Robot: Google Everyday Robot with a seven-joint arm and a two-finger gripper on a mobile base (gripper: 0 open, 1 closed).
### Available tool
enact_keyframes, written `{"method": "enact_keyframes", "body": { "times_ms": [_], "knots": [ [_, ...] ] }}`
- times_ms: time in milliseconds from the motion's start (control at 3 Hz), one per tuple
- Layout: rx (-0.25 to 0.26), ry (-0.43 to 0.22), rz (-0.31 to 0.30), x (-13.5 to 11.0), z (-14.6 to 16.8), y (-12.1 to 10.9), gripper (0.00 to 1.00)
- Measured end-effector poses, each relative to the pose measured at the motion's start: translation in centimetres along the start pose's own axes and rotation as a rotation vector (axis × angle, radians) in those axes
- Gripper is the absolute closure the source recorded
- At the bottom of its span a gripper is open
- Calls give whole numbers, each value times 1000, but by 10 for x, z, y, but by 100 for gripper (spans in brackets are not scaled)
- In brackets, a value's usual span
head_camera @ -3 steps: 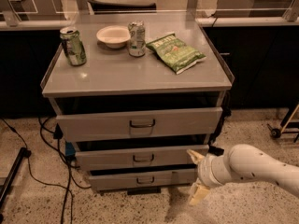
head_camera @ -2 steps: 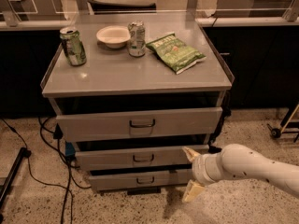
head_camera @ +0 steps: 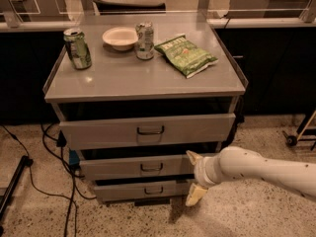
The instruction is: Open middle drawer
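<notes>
The middle drawer (head_camera: 118,166) is a grey metal front with a small dark loop handle (head_camera: 151,167) at its centre, second of three in the cabinet. It stands slightly out from the cabinet body. My gripper (head_camera: 194,178) is on a white arm coming in from the right, at the drawer's right end. Its two pale fingers are spread apart, one fingertip (head_camera: 192,157) by the drawer front's upper right, the other (head_camera: 194,195) lower, near the bottom drawer. It holds nothing and is right of the handle.
The top drawer (head_camera: 148,130) and bottom drawer (head_camera: 143,189) flank the middle one. On the cabinet top (head_camera: 113,78) are two cans (head_camera: 77,48) (head_camera: 144,41), a white bowl (head_camera: 120,37) and a green chip bag (head_camera: 186,55). Cables (head_camera: 49,147) lie on the floor at left.
My gripper has moved left, from beside the cabinet's right edge to the middle drawer's right end. The drawers have not visibly moved.
</notes>
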State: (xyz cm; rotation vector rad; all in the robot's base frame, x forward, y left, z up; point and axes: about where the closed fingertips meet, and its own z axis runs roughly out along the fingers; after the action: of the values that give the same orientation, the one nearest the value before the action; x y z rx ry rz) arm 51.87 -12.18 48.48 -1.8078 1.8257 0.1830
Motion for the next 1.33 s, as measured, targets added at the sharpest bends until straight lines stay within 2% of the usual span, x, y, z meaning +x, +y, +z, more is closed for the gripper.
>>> {"method": "enact_keyframes", "body": {
  "times_ms": [1000,1333],
  "knots": [
    [-22,48,22,-6,42,-51,0],
    [-71,86,56,1,66,-62,0]
  ]
}}
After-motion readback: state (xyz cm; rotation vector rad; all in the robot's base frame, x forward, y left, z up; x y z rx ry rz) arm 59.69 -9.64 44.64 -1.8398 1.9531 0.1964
